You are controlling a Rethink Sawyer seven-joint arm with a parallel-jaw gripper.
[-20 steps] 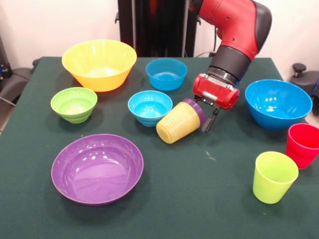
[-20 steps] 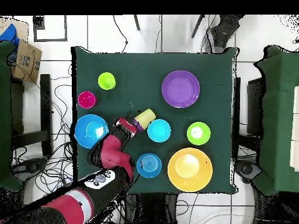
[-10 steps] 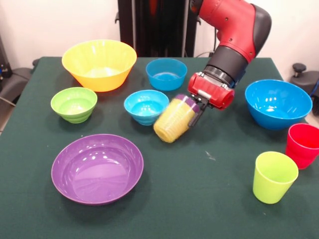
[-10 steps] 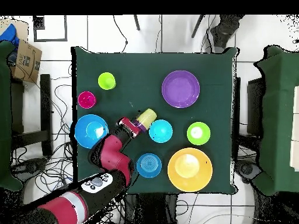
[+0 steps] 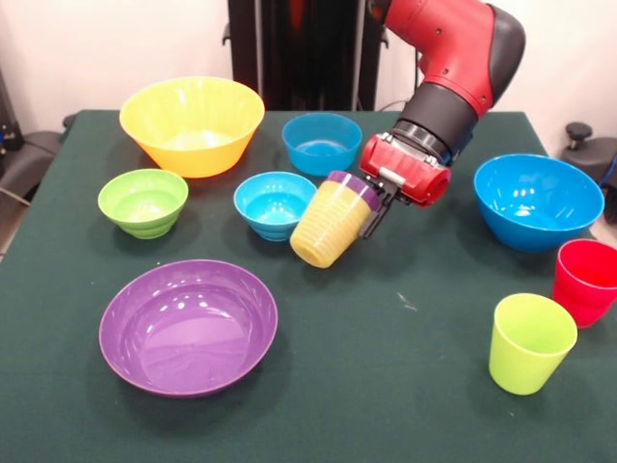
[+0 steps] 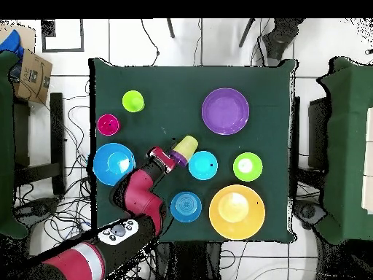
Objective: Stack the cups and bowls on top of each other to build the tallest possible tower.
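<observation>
1. Since the earlier frame, the gripper (image 5: 371,204) has carried the nested yellow cup (image 5: 328,228) and purple cup (image 5: 349,183) leftward.
2. Clamped, the pair tilts, base down-left, touching the small blue bowl (image 5: 274,204).

Sawyer arm (image 5: 453,43): glossy red shell with a black rounded cap at 3 o'clock and a black cylindrical wrist ringed in silver. Hand (image 5: 378,207): red boxy housing with a pale label and short black fingers (image 5: 370,218).
</observation>
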